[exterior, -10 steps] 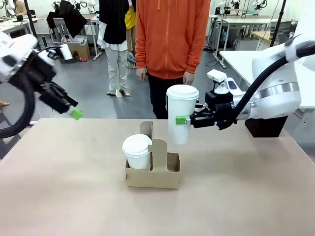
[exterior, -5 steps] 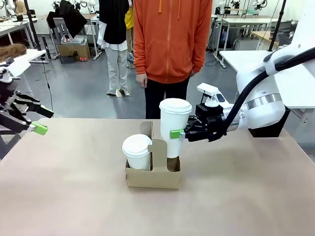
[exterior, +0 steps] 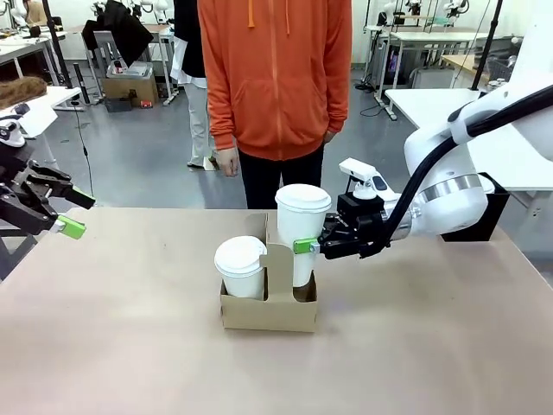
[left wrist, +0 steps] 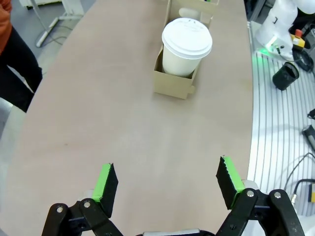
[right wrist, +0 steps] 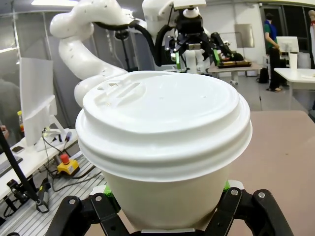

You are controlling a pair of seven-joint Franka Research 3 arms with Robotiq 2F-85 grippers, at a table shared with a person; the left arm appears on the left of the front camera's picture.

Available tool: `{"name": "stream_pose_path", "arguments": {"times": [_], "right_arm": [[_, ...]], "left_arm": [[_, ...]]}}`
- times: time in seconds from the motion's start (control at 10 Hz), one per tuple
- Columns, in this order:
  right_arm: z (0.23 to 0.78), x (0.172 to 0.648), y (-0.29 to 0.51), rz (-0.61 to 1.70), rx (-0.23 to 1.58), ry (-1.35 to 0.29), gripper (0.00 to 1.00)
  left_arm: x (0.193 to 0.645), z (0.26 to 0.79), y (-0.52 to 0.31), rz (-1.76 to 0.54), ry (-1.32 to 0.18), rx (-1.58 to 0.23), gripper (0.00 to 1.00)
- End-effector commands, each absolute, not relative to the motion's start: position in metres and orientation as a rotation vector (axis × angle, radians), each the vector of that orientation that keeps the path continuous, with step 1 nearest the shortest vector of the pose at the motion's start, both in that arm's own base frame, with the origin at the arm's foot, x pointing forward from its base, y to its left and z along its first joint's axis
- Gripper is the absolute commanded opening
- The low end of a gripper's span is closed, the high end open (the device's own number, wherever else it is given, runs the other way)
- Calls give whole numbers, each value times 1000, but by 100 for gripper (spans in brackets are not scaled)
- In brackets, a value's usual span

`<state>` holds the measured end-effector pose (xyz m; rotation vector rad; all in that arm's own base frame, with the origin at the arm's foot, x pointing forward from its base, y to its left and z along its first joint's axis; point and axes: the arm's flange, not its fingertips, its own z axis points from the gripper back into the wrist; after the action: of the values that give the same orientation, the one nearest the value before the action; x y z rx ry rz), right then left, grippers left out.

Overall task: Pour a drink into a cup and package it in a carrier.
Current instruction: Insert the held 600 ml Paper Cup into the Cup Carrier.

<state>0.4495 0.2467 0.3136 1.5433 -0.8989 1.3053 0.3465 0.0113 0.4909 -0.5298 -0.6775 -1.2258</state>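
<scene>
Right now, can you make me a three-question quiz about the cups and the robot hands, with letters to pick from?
1. Where is the short cup?
A. in the cardboard carrier
B. on the bare table
C. in a person's hand

2. How many white lidded cups are there?
A. one
B. two
C. four

3. What is the right gripper doing?
A. hanging open
B. gripping the tall cup
C. holding a jug

Answers: 1 A, it sits in a carrier pocket. 2 B, one short, one tall. 3 B, its jaws clamp the tall cup's side; the left gripper is open.

left tool (exterior: 71,226) open, right tool (exterior: 304,246) clamped
</scene>
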Motion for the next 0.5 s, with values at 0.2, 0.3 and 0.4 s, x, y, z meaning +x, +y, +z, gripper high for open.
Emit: {"name": "stream_pose_path", "arguments": {"times": [0.2, 0.3, 0.4], "right_arm": [[286, 458, 244, 1342, 1565, -847, 80], [278, 460, 244, 1355, 1564, -835, 80], [270, 461, 243, 1364, 1564, -818, 80]], "left_arm": [[347, 492, 12, -1227, -698, -552, 100], [347, 492, 12, -1227, -698, -552, 100], [347, 492, 12, -1227, -698, -552, 100]]}}
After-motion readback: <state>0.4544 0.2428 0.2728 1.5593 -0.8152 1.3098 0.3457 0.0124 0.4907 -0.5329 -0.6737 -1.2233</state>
